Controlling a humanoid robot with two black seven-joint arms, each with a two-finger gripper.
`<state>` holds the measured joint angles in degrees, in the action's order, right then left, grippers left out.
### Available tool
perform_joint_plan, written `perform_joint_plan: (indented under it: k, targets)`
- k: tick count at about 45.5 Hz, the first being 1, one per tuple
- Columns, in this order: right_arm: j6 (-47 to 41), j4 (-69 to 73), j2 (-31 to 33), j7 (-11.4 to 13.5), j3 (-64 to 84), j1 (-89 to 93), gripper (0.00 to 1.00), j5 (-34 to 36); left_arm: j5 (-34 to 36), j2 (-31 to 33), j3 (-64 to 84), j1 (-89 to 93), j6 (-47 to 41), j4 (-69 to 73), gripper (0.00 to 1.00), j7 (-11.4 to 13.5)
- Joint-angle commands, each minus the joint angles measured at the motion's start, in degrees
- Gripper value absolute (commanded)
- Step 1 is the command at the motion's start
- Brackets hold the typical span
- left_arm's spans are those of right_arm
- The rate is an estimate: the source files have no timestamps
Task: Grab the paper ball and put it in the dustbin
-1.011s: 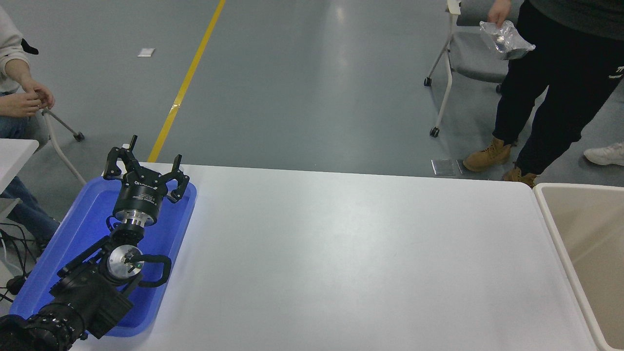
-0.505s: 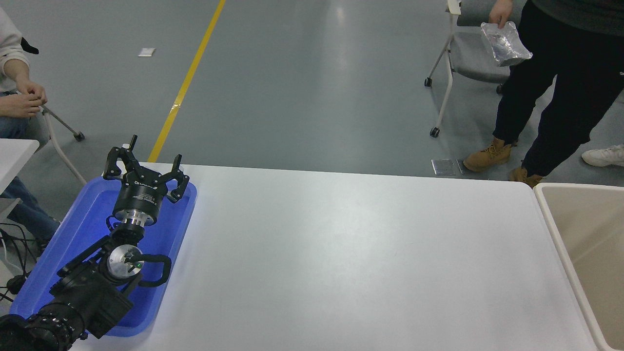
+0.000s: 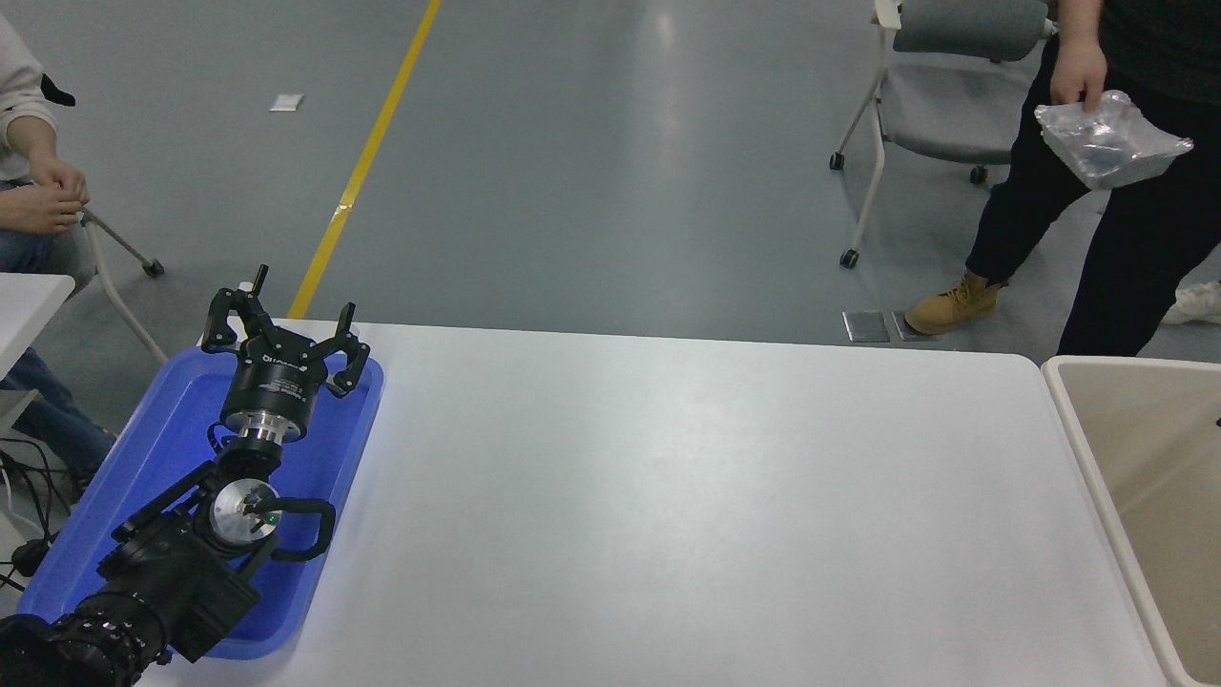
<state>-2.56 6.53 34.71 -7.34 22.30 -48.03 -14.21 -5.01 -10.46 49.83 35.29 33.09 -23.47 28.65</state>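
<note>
Person's hand (image 3: 1079, 72) and plastic bag (image 3: 1110, 143) moved right, one dustbin (image 3: 1068, 396), left gripper (image 3: 286, 329) spread wide.

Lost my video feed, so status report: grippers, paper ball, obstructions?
Left gripper open, parked over blue tray; right arm not in view. No paper ball visible. Dustbin at table's right edge; tabletop shows no obstruction.

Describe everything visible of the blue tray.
The blue tray is shallow, rectangular, with rounded corners and a raised rim, and looks like glossy plastic. It sits flat at the white table's left edge, angled, part of it overhanging. The left arm and its gripper hang over it, hiding part of the floor; whether they touch it is unclear.
</note>
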Motion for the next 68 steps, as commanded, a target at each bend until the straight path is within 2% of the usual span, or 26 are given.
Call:
perform_joint_plan:
  k: [1,13,15,18,23,27,32,42,52,56,68]
  targets:
    - [-0.4,1.4,0.1,-0.1,-19.1,-9.8,1.00,-0.1,-0.1,0.0,0.0,0.0,0.0,0.0,1.00,0.0]
    - [-0.3,7.5,1.0,-0.7,-26.2,-17.2,1.00,-0.7,-0.1,0.0,0.0,0.0,0.0,0.0,1.00,0.0]
    - [-0.2,8.1,1.0,-1.6,-29.8,-17.2,1.00,-0.7,0.0,0.0,0.0,0.0,0.0,0.0,1.00,0.0]
    - [-0.2,8.8,0.9,-4.5,-37.5,-16.8,1.00,-0.7,0.0,0.0,0.0,0.0,0.0,0.0,1.00,0.0]
    - [-0.3,12.8,0.9,-11.5,-48.4,-14.8,1.00,-0.7,0.0,0.0,0.0,0.0,0.0,0.0,1.00,0.0]
    - [-0.5,18.1,1.0,-15.5,-54.4,-11.9,1.00,-0.8,-0.1,0.0,0.0,0.0,0.0,0.0,1.00,0.0]
    - [-0.5,24.2,1.0,-18.3,-58.9,-8.5,1.00,-0.9,0.0,0.0,0.0,0.0,0.0,0.0,1.00,0.0]
    - [-0.5,28.3,-3.4,-21.2,-70.2,-2.4,1.00,-1.0,0.0,0.0,0.0,0.0,0.0,0.0,1.00,0.0]
    - [-1.7,30.1,-8.2,-28.6,-72.9,4.9,1.00,-1.2,0.0,0.0,0.0,0.0,0.0,0.0,1.00,0.0]
    - [-1.7,30.0,-10.6,-29.7,-74.3,8.0,1.00,-1.2,0.0,0.0,0.0,0.0,0.0,0.0,1.00,0.0]
    - [-1.7,30.1,-14.7,-29.7,-77.1,13.5,1.00,-1.2,0.0,0.0,0.0,0.0,0.0,0.0,1.00,0.0]
